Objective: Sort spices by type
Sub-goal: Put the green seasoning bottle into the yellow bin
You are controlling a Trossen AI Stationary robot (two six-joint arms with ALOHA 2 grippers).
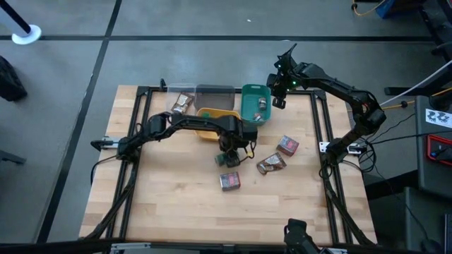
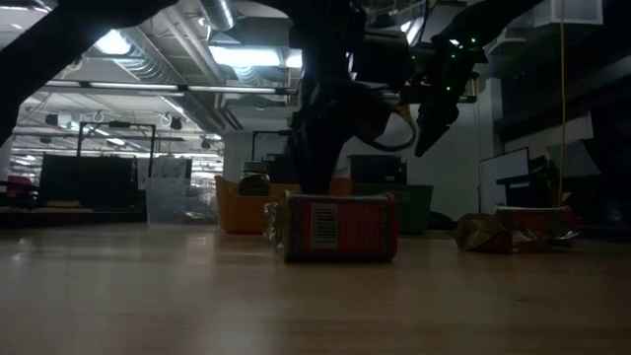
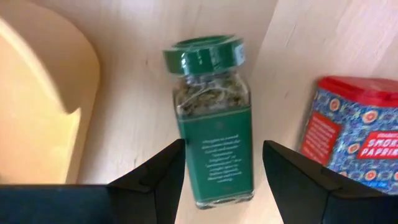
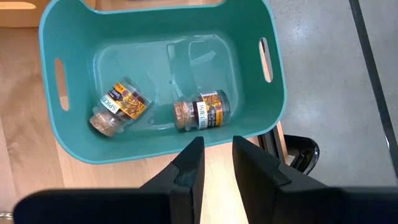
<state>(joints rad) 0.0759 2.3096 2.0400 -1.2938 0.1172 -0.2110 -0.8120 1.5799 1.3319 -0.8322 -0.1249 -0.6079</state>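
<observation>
The wooden table (image 1: 176, 212) carries a row of trays along its far edge: a clear tray (image 1: 182, 95) with a brown packet (image 1: 183, 104) in it, a grey tray (image 1: 215, 94), a yellow tray (image 1: 210, 118) and a teal tray (image 1: 247, 95). The left arm reaches from the table's left edge across to the middle, elbow bent, wrist turned down just in front of the yellow tray; the left gripper (image 3: 224, 165) hangs directly over a green-capped jar (image 3: 213, 130) lying on its side on the wood, its fingers (image 3: 158, 171) apart and straddling the jar's lower body, whether they touch the glass cannot be told. The right arm rises from the table's right edge, folds back at the elbow and stretches toward the far side, holding the right gripper (image 4: 216, 163) up by the right side of the teal tray, its fingers (image 4: 189, 165) close together with only a narrow gap and nothing between them. Inside the teal tray lie two small round jars on their sides, one (image 4: 117, 107) toward one end, the other (image 4: 200, 112) near the middle, apart from each other. On the open wood, a red box (image 1: 230, 181) lies nearest the front edge, a second red box (image 1: 287, 145) sits toward the right, and a crinkly brown packet (image 1: 271, 164) rests between them, near the second box. A red-lidded patterned tin (image 3: 348, 134) shows just beside the green-capped jar.
</observation>
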